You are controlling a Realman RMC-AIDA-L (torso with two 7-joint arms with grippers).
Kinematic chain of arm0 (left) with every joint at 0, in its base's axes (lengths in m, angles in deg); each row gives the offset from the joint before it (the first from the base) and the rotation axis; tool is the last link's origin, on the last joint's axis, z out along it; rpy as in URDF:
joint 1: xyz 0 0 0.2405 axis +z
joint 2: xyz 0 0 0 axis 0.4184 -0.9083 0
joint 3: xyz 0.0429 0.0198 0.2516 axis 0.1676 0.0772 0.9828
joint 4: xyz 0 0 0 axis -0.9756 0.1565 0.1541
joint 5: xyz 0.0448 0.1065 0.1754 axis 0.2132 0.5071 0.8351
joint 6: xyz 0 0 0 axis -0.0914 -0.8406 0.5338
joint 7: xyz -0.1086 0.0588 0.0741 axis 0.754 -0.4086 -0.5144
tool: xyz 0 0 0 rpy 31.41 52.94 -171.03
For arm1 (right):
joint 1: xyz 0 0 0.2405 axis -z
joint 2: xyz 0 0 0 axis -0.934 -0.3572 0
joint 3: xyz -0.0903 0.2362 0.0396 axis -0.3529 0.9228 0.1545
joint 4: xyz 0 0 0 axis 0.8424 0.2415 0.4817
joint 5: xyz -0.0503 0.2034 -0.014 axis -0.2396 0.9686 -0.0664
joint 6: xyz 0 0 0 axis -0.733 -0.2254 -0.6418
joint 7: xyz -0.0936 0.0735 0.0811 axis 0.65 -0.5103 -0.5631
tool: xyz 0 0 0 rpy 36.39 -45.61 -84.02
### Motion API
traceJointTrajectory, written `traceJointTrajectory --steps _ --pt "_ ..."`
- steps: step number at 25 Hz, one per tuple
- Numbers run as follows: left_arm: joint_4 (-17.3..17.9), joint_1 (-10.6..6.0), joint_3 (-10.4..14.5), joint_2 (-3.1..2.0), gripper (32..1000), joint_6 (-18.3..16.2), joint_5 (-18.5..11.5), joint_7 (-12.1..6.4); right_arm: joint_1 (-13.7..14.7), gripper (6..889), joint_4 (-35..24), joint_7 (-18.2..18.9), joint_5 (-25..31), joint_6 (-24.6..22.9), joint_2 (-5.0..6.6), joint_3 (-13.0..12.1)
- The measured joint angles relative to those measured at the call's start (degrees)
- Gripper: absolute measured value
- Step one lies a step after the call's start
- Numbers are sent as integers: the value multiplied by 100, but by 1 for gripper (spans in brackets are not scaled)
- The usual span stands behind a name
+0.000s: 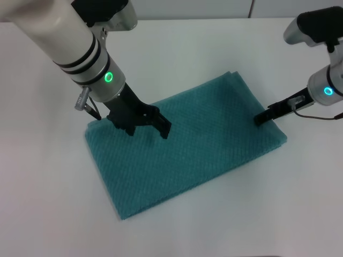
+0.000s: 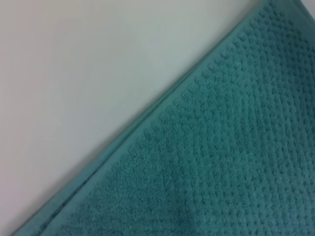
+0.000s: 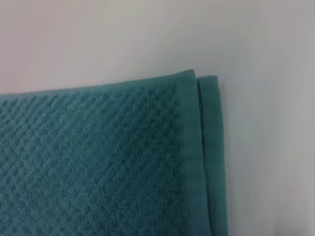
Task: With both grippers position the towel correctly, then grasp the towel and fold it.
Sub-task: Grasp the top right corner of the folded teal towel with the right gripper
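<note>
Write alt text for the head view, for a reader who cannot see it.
A teal towel lies flat and slanted on a white table, already doubled over. The left gripper hovers above its far left end with fingers spread; the right gripper touches its right edge.

The work surface is a plain white, smooth, matte tabletop point(image 1: 214, 48) that fills nearly the whole head view. Its far edge runs straight across the top of that view. Beyond the edge stands a pale grey wall panel point(image 1: 289, 7), divided by one thin dark vertical seam. Lighting is even and diffuse; shadows cast on the tabletop are soft and faint. In both wrist views the same white surface point(image 2: 74, 73) appears bare and unmarked.
</note>
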State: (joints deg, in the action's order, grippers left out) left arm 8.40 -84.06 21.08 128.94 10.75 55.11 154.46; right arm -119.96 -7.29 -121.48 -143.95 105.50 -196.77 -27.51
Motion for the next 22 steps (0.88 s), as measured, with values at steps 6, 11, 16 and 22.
traceJointTrajectory --steps 6,11,16,22 --pt "19 0 0 7 906 0 0 0 16 846 58 0 0 -52 0 0" --pt "23 0 0 8 906 -4 0 -6 17 846 107 0 0 -85 1 0" --pt "26 0 0 9 907 -9 0 -8 17 845 117 0 0 -85 0 0" --pt "26 0 0 8 907 -15 0 -9 17 845 128 3 0 -85 0 0"
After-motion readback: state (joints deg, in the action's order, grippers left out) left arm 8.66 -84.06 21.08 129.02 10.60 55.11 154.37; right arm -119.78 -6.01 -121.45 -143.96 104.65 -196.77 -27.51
